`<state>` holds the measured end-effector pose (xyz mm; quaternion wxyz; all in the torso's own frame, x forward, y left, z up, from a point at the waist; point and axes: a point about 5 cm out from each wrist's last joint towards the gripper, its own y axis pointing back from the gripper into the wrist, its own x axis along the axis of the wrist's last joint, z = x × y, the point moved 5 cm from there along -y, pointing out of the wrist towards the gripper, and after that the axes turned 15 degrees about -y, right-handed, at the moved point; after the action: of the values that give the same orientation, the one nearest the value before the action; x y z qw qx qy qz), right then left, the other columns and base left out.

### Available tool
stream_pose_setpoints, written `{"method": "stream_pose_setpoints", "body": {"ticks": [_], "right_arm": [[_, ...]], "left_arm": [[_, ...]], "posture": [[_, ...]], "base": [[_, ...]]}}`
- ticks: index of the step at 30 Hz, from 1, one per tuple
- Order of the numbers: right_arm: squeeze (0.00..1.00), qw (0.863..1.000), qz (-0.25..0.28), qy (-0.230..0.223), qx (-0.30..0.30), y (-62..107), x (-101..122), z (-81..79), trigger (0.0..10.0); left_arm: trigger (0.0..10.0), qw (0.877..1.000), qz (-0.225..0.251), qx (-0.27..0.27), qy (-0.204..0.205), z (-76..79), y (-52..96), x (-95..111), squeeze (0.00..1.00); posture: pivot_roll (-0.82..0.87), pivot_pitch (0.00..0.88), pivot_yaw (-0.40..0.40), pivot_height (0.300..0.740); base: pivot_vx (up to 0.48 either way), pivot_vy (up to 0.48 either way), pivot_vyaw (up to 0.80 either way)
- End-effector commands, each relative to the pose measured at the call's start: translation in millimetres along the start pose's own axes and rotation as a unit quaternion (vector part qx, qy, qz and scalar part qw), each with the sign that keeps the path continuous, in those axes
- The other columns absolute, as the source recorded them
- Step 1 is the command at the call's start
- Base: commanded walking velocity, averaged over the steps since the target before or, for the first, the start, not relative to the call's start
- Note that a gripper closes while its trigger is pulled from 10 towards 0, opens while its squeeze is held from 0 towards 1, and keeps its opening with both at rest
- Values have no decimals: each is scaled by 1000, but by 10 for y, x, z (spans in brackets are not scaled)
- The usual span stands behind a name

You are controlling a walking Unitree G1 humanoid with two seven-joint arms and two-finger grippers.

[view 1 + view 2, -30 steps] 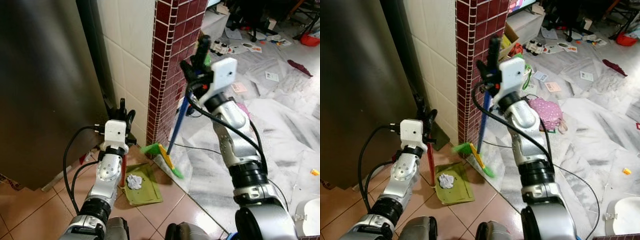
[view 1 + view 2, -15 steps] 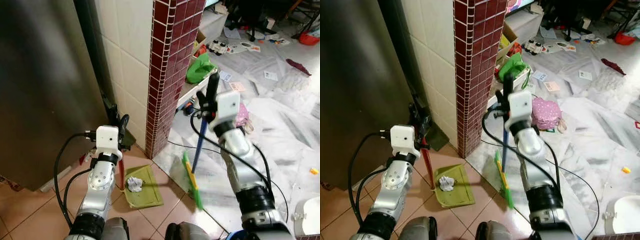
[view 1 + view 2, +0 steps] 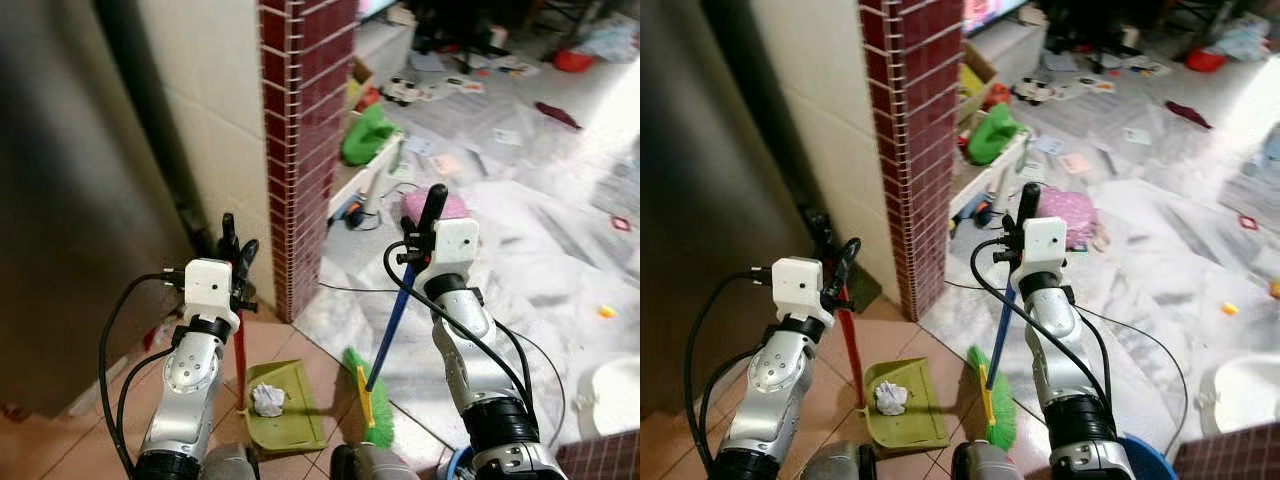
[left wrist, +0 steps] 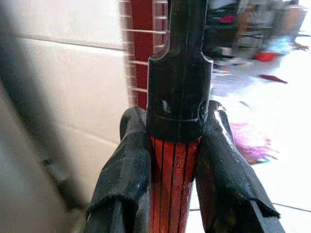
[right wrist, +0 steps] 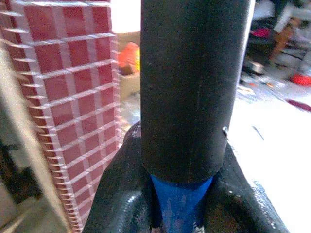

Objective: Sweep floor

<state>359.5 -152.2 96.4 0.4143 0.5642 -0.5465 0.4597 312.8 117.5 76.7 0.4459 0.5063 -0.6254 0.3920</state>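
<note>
- My left gripper (image 4: 177,160) is closed on the red handle (image 4: 174,184) of the dustpan (image 3: 902,410); in the left wrist view both fingers (image 4: 127,165) press against the ribbed red shaft just below its black end cap.
- The red handle stands roughly upright, and the green dustpan lies flat on the terracotta floor tiles (image 3: 830,390) near the base of the pillar (image 3: 915,120).
- A crumpled white paper wad (image 3: 888,398) sits inside the dustpan, toward its handle end.
- My right gripper (image 5: 182,194) is closed on the broom (image 3: 385,340); in the right wrist view the fingers (image 5: 124,194) clamp the blue shaft where it meets the black grip.
- The blue shaft slants down from the right gripper toward the dustpan. The green-and-yellow broom head (image 3: 990,400) rests on the floor just beside the dustpan's open side; I cannot tell whether they touch.
- The pillar is faced with dark red tiles, and the broom head lies at the edge where the terracotta tiles meet the pale marble floor (image 3: 520,260).
- Beyond the pillar: a green bag on a low white shelf and, on the marble floor, a pink cloth (image 3: 1065,212), scattered papers (image 3: 505,135) and a black cable (image 3: 350,290).
- A dark metallic panel (image 3: 60,200) stands on the far side of my left arm from the pillar.
</note>
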Motion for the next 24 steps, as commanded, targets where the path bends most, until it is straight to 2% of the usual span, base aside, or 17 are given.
{"method": "stream_pose_setpoints", "body": {"ticks": [1, 13, 24], "right_arm": [[0, 1000, -4, 3, -11, -38, 8, 36, 10000], [0, 1000, -4, 6, -8, -81, -9, 3, 10000], [0, 999, -14, 25, -35, -93, -53, 120, 10000]], "left_arm": [[10000, 1000, 20, 0, 4, -27, -32, 131, 0], [10000, 1000, 15, -5, 6, -39, -34, 184, 0], [10000, 1000, 12, -7, 3, -52, -38, 196, 0]], "posture": [[-34, 1, -25, 740], [-32, 5, -28, 740], [-33, 2, -27, 740]], "base": [[0, 337, -519], [0, 343, -512], [0, 365, 0]]}}
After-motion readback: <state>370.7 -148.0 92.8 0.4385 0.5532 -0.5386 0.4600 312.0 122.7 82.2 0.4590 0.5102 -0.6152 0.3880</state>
